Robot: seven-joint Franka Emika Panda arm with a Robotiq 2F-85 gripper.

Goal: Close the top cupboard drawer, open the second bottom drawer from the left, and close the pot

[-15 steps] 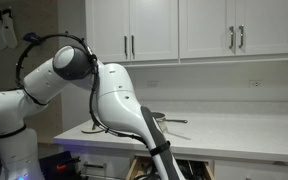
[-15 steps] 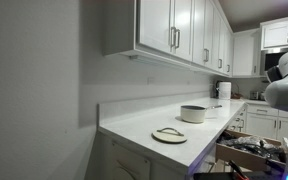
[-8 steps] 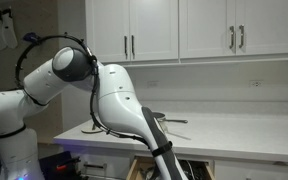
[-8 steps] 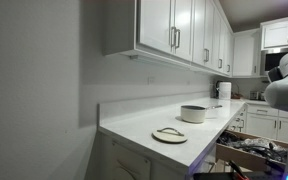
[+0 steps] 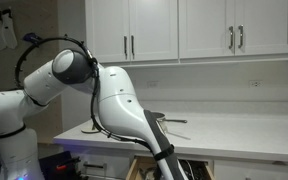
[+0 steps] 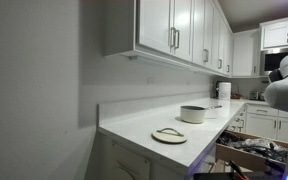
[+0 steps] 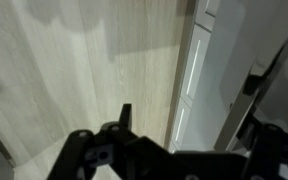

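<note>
Wrist view shows the gripper (image 7: 187,100) low beside a white panel edge (image 7: 191,70), over a light wood surface (image 7: 74,60). One dark finger (image 7: 124,115) stands clear, and a dark shape at the right looks like its mate. I read the jaws as spread, with nothing held between them.

In an exterior view a drawer (image 6: 249,150) stands pulled out below the desk (image 6: 134,128). The top cupboard drawer and its neighbours all look shut. So I judge the drawer step done or nearly so, with the pot (image 6: 194,113) left to close. Its lid (image 6: 169,134) lies flat on the desk, near the pot but apart from it.

Next I need to lift clear of the drawer, rise above the desk edge, take the lid by its knob and set it on the pot.

The gripper is out of frame in both exterior views. My arm (image 5: 119,95) hides most of the pot in one of them. I cannot tell whether the wood surface is floor or drawer interior.
</note>
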